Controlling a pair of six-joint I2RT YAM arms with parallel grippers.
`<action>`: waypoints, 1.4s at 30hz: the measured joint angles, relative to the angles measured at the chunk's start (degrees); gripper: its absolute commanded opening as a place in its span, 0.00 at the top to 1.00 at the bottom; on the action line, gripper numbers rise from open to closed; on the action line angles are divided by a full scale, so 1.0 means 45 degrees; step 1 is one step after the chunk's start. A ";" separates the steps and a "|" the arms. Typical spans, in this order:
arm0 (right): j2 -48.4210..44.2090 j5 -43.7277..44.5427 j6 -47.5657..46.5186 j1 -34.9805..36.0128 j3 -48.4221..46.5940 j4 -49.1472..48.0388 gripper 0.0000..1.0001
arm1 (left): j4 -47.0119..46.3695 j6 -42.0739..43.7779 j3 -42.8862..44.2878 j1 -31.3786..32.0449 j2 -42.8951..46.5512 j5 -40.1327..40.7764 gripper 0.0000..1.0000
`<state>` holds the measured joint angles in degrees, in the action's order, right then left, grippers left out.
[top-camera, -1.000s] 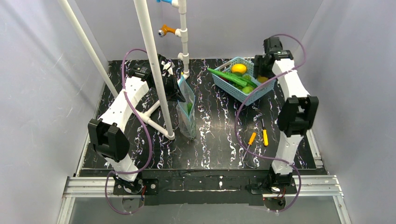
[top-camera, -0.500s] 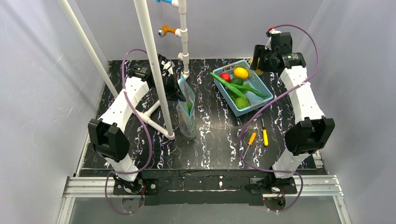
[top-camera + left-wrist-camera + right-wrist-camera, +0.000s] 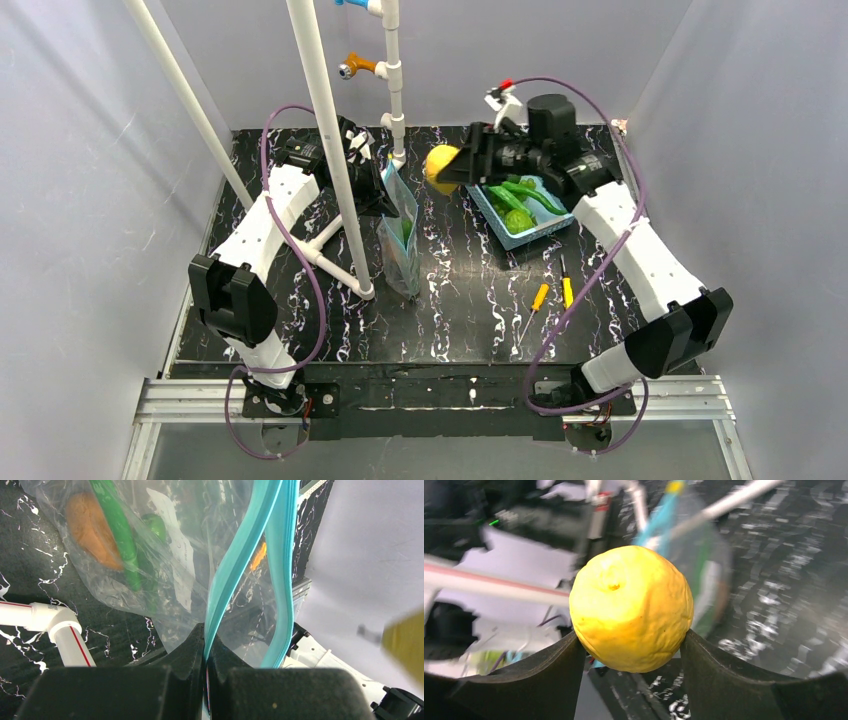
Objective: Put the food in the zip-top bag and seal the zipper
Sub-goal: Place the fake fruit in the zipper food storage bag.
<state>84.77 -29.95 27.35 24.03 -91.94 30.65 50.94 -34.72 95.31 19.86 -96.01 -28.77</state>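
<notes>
Lemon (image 3: pixel 631 607) was down by the blue basket (image 3: pixel 548 227) a second ago. Now it hangs near the mouth of the bag (image 3: pixel 402 240), wedged between the wide-set jaws of the right gripper (image 3: pixel 462 165). The left gripper (image 3: pixel 206 645) is pinched tight on one lip of the smooth teal zipper (image 3: pixel 235 565), keeping the crinkly clear bag upright (green pods (image 3: pixel 117 530) and an orange fruit (image 3: pixel 90 522) already inside). Lemon's round and dimpled; drop-in looks next.
</notes>
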 measured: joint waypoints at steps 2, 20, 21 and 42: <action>-0.0049 -0.0481 0.0418 0.0903 0.0000 -0.0748 0.66 | 0.0000 -0.0005 0.0000 0.0000 0.0000 -0.0005 1.00; 0.1112 -0.1904 0.1098 0.3347 0.1821 -0.4707 0.54 | -0.0185 -0.0049 -0.0248 -0.0189 0.0058 0.0505 1.00; 0.1132 -0.1821 0.0957 0.3361 0.1821 -0.4697 0.54 | -0.0204 -0.0053 -0.0243 -0.0199 0.0058 0.0602 1.00; 0.0588 0.2929 -0.0991 0.3691 0.2327 -0.1549 0.02 | -0.0219 -0.0092 0.0015 0.0044 0.0180 -0.0112 1.00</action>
<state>87.42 -16.78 22.90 40.64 -81.47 23.68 49.95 -35.14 95.37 20.05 -95.20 -29.28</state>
